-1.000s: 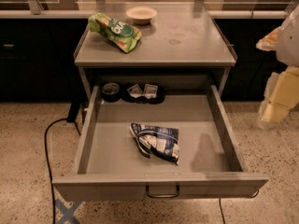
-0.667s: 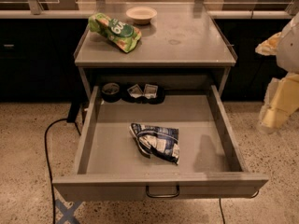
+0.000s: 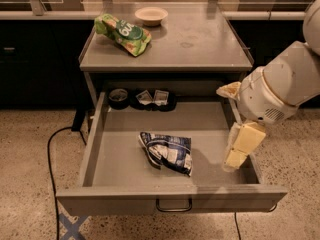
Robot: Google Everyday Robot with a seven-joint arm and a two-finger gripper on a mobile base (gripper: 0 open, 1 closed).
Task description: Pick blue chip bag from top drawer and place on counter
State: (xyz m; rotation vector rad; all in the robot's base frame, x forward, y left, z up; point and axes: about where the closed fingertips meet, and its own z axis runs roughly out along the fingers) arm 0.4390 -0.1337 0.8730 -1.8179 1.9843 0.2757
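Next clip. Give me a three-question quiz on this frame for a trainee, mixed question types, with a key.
1. True or false: the blue chip bag lies inside the open top drawer.
2. Which dish sits on the counter near the green snack bag?
3. The gripper is: A) above the counter; B) over the drawer's right side, apart from the blue chip bag; C) touching the green snack bag.
Key: 1 true; 2 a pale bowl; 3 B.

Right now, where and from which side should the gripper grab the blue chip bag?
Likely top-down, pinching across the puffed middle of the blue chip bag. It lies flat on the floor of the top drawer, whose walls block side approaches. The gripper hangs by the drawer's side wall, apart from the bag.
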